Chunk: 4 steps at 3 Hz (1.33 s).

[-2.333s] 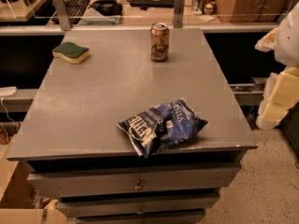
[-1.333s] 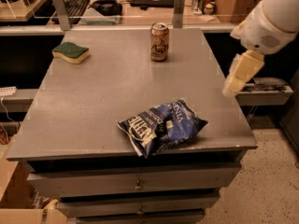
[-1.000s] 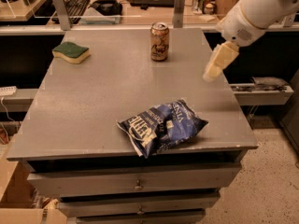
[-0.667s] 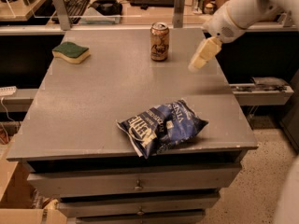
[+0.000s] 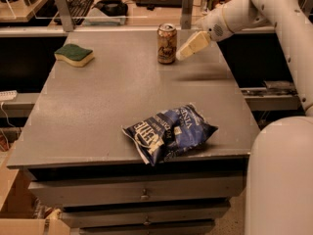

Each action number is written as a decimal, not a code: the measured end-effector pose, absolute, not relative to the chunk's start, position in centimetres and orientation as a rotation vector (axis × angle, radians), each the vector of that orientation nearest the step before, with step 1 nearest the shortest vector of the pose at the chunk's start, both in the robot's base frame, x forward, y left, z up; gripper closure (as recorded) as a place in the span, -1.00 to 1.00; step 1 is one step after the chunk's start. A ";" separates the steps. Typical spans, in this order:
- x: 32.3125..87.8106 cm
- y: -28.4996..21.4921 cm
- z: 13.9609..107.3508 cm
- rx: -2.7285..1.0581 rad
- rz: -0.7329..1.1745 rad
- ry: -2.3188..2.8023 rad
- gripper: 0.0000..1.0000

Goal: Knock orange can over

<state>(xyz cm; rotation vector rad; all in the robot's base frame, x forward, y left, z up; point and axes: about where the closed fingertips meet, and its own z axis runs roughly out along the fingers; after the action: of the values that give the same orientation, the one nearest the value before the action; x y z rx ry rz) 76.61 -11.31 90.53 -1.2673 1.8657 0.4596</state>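
The orange can [image 5: 167,43] stands upright near the far edge of the grey table [image 5: 98,106], a little right of centre. My gripper [image 5: 183,53] comes in from the right on the white arm, its cream fingertips just right of the can at mid height, close to it or touching it.
A blue chip bag [image 5: 168,132] lies near the table's front edge. A green and yellow sponge [image 5: 74,54] sits at the far left. Two metal posts [image 5: 188,6] stand behind the table. The robot's white arm [image 5: 281,180] fills the lower right. Drawers sit under the tabletop.
My gripper has swept in from the right side of the table, moving left and further back until it is next to the can. The can still stands upright.
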 end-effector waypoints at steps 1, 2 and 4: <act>78.1 -9.4 90.9 -1.176 0.560 1.824 -1.00; 77.7 -7.1 91.0 -1.119 0.685 1.784 -1.00; 70.1 -0.3 92.9 -1.233 0.993 1.632 -1.00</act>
<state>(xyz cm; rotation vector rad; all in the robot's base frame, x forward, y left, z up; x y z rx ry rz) 70.09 -0.34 92.95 -1.2333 1.6315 0.9928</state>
